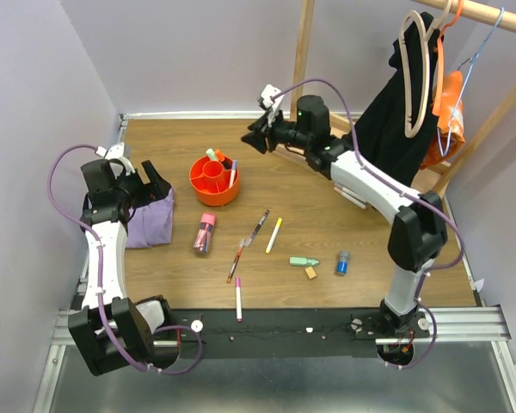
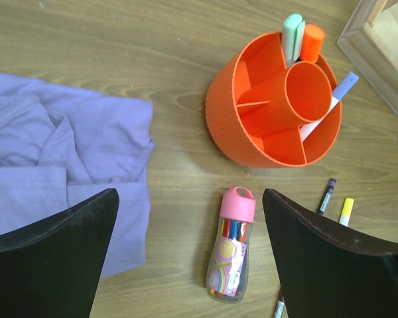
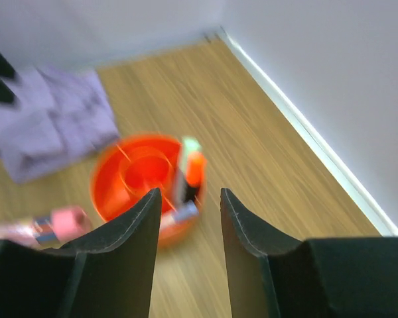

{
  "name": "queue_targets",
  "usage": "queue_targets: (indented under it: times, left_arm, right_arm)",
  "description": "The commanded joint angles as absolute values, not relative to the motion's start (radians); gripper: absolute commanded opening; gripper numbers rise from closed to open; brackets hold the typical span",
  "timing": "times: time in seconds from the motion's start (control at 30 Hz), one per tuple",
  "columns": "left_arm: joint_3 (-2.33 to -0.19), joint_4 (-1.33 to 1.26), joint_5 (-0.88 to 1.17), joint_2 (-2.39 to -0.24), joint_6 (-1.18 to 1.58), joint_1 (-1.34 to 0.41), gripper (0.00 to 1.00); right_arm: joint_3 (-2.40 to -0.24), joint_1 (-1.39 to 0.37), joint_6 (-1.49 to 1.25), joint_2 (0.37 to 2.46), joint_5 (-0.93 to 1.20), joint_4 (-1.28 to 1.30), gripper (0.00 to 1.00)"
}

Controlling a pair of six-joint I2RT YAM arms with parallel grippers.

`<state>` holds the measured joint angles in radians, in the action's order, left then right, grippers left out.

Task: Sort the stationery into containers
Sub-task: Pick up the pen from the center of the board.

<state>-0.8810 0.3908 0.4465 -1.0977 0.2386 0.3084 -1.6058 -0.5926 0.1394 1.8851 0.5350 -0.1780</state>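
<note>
The left end effector hovers above one folded purple cloth at the left of the table. In its wrist view the fingers stand wide apart with nothing between them.

Just right of the cloth stands the single orange tub, upright, with a central cup and divided compartments around it. It holds three pieces, all in the outer compartments: one pale green highlighter and one orange highlighter side by side at the far rim, and one pen with a lilac end leaning on the right rim. The cup looks bare.

Eight pieces lie loose on the table. Near the tub's front is one clear pink-capped tube. Then come four slim pens: a reddish one, a white one with a pink tip near the front edge, a dark one and a yellow-tipped marker. Further right lie one green highlighter, one tan eraser just beside it, and one blue cylinder.

The right end effector hangs in the air behind and to the right of the tub. Its wrist view is blurred, but the fingers show a narrow gap and grip nothing.
</note>
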Motion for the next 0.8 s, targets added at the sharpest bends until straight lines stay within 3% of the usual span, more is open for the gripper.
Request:
queue_targets:
  times: [0.0,0.23,0.77]
  left_arm:
    - [-0.854,0.313,0.491,-1.062,0.249,0.314,0.99]
    - [-0.844,0.276,0.526,-1.055,0.273,0.314,0.99]
    - [-0.815,0.245,0.551,-1.052,0.321,0.316,0.99]
  right_arm:
    - [-1.566,-0.54,0.46,1.839,0.278,0.47,0.48]
    - [-1.505,-0.446,0.488,1.864,0.062,0.641,0.48]
    - [-1.568,-0.342,0.495,2.054,-0.106,0.729,0.47]
